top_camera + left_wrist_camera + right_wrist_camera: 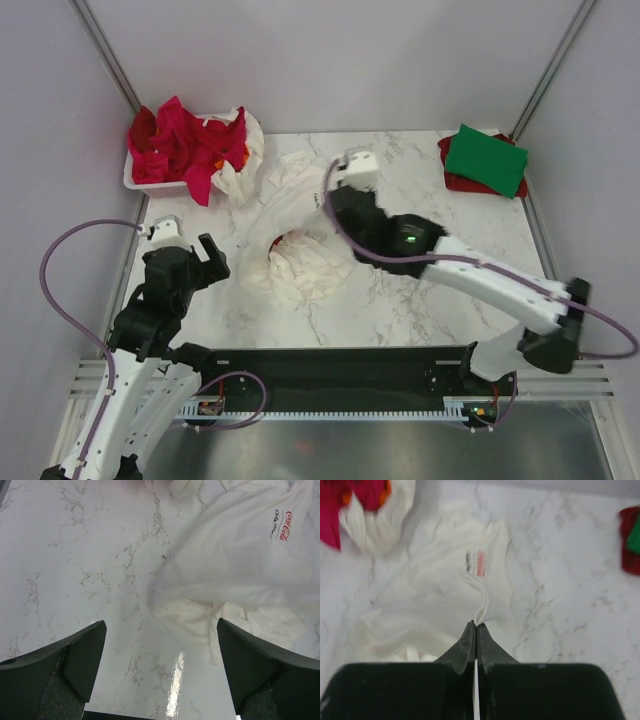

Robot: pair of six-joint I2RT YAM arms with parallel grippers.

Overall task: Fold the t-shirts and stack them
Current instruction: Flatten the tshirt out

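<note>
The large white t-shirt (pixel 295 240) with a small red Coca-Cola print lies crumpled on the marble table's middle left. It also shows in the left wrist view (pixel 240 565) and the right wrist view (pixel 435 600). My right gripper (pixel 476 625) is shut on a fold of it, lifting the cloth; in the top view it sits over the shirt (pixel 345 205). My left gripper (pixel 161 645) is open and empty above bare table, left of the shirt (pixel 205 255). A folded green t-shirt (pixel 487 158) lies on a red one (pixel 452 182) at the back right.
A white plastic basket (pixel 150 180) at the back left holds red tees (pixel 175 140) and a white one (pixel 240 160) hanging over its side. Grey walls close in the table on three sides.
</note>
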